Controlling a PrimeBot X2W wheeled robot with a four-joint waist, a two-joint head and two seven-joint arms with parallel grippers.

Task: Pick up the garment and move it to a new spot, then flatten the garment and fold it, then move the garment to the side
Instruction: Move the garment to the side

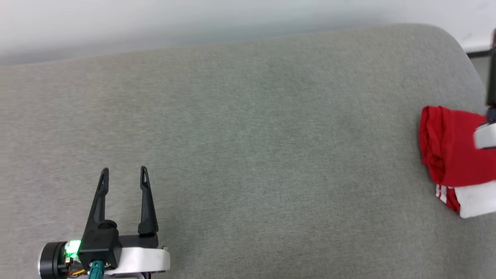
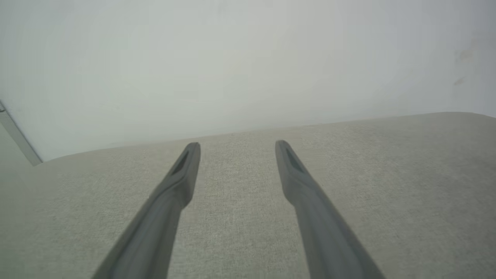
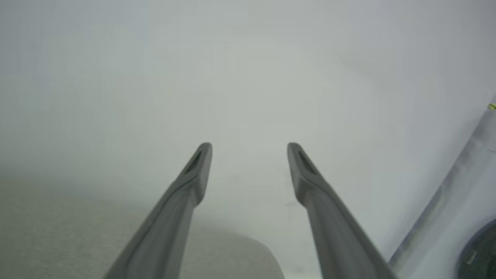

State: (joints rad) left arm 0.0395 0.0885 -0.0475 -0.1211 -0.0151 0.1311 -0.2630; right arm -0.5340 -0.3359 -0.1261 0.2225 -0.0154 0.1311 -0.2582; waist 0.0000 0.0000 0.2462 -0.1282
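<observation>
Garment: the red garment (image 1: 449, 151) is lying as a folded bundle at the far right of the grey fabric surface (image 1: 248, 135), near its rounded corner. A white sleeve (image 1: 478, 197) and striped trim (image 1: 443, 193) are showing at its near end.
Left tool: the left tool (image 1: 124, 172) is hovering over bare fabric, well apart from the garment, fingers spread wide and holding nothing.
Right tool: the right tool (image 3: 250, 149) is pointing at a pale wall (image 3: 248, 58), fingers spread, with nothing between them.

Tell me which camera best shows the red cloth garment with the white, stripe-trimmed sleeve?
The head view: the red garment lies bundled at the right edge of the grey upholstered surface, partly cut off by the frame. Both wrist views look along dark fingers toward that surface and pale wall instead.
</observation>
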